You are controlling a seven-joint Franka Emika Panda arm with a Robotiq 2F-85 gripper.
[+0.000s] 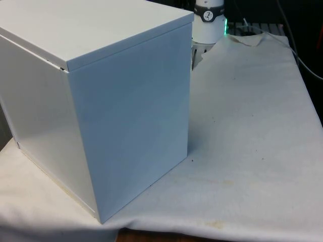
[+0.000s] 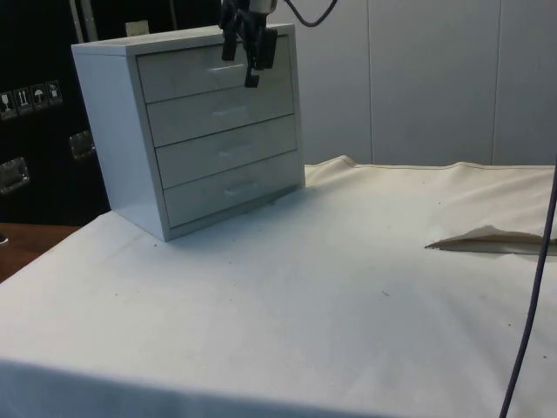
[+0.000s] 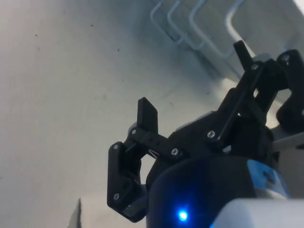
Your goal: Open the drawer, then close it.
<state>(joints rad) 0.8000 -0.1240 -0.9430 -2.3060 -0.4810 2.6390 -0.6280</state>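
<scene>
A white chest of drawers (image 2: pixel 187 131) stands at the far left of the table in the side view, and its four stacked drawers all look pushed in. The front view shows its plain back and side (image 1: pixel 101 101). My black gripper (image 2: pixel 246 63) hangs in front of the top drawer (image 2: pixel 209 74), close to its face near the upper right corner. In the wrist view the gripper (image 3: pixel 194 78) is open with nothing between its fingers (image 3: pixel 147 116). The white bar handles (image 3: pixel 204 28) run in a row just beyond the far fingertip.
White cloth (image 2: pixel 348 296) covers the table in front of the chest. A raised fold in the cloth (image 2: pixel 487 239) lies at the right of the side view. A dark cable (image 2: pixel 531 305) hangs down at that view's right edge.
</scene>
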